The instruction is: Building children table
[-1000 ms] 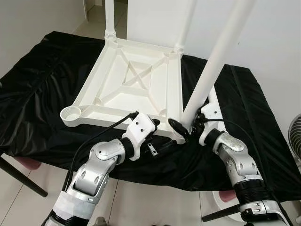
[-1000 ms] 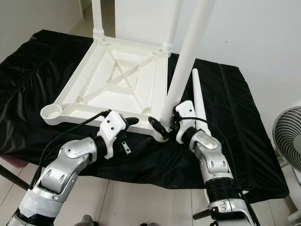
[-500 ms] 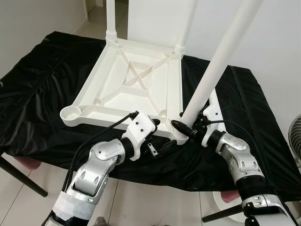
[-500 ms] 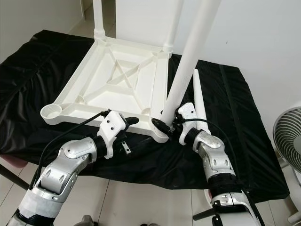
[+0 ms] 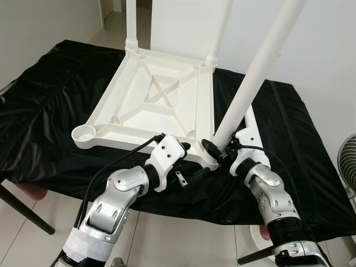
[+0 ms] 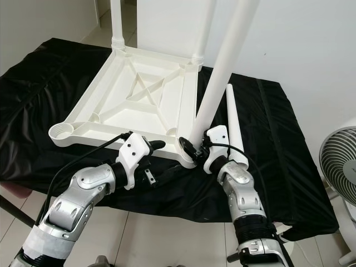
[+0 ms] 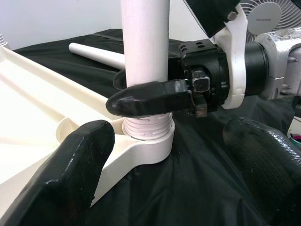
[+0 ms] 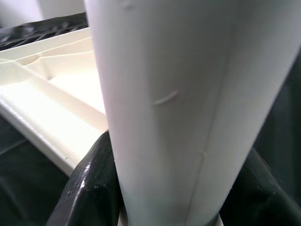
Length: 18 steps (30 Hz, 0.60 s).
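tabletop [image 5: 156, 105] lies upside down on your black cloth [image 5: 50, 111]. right gripper [image 5: 214, 151] grasps the leg [image 5: 250, 83] at the near right corner socket; left gripper [image 5: 189, 161] sits released just beside it.

Head cameras look down; wrist cameras sit close.
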Motion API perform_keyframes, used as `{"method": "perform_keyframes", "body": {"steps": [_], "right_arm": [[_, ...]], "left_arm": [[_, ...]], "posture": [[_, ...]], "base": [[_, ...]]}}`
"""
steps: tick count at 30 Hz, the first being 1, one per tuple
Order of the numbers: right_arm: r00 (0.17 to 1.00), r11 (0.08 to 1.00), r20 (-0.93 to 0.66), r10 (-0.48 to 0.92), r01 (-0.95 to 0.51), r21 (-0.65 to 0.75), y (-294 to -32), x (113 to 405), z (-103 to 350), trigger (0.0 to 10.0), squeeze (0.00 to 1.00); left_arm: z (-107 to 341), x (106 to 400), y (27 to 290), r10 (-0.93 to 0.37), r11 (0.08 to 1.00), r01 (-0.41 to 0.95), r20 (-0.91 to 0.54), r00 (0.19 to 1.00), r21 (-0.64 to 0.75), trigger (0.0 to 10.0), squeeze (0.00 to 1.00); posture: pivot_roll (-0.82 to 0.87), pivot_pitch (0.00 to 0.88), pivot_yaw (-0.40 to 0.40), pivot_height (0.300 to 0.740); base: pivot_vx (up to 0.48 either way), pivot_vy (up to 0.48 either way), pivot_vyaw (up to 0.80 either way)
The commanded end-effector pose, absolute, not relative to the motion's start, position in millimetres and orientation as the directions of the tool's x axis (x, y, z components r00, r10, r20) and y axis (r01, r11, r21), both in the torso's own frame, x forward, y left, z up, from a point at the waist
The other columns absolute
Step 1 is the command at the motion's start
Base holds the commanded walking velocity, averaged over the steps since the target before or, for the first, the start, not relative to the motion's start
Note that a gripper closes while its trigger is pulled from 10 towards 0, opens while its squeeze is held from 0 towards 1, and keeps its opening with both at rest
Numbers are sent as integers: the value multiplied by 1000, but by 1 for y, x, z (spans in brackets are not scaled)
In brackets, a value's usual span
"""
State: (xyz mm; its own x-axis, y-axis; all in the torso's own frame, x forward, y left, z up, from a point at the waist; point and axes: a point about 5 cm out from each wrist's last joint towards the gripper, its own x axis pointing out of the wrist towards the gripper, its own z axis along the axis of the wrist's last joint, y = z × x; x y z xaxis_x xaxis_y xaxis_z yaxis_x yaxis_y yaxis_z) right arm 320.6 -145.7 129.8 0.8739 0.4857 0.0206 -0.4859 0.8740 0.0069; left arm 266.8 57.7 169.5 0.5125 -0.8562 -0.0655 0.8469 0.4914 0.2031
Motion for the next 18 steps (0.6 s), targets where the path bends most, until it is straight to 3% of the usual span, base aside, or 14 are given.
{"method": "perform_keyframes", "body": {"steps": [1,6,13,18], "right_arm": [[893,895,-72,445,-444,36,-144,316,111,0,0],[961,964,-95,258,-250,89,-135,317,108,0,0],[989,986,-115,88,-70,151,-117,311,105,0,0],[991,984,-118,68,-47,175,-111,307,104,0,0]], "left_arm": [[170,266,55,-840,518,830,-61,539,209,10000,0],[170,266,55,-843,511,833,-63,534,212,10000,0],[169,264,54,-844,510,834,-63,533,212,10000,0],[169,264,55,-843,512,833,-65,534,211,10000,0]], "posture": [[142,40,-108,740],[143,35,-108,740],[154,34,-114,740],[154,35,-113,740]], "base": [[0,0,0],[0,0,0],[0,0,0],[0,0,0]]}}
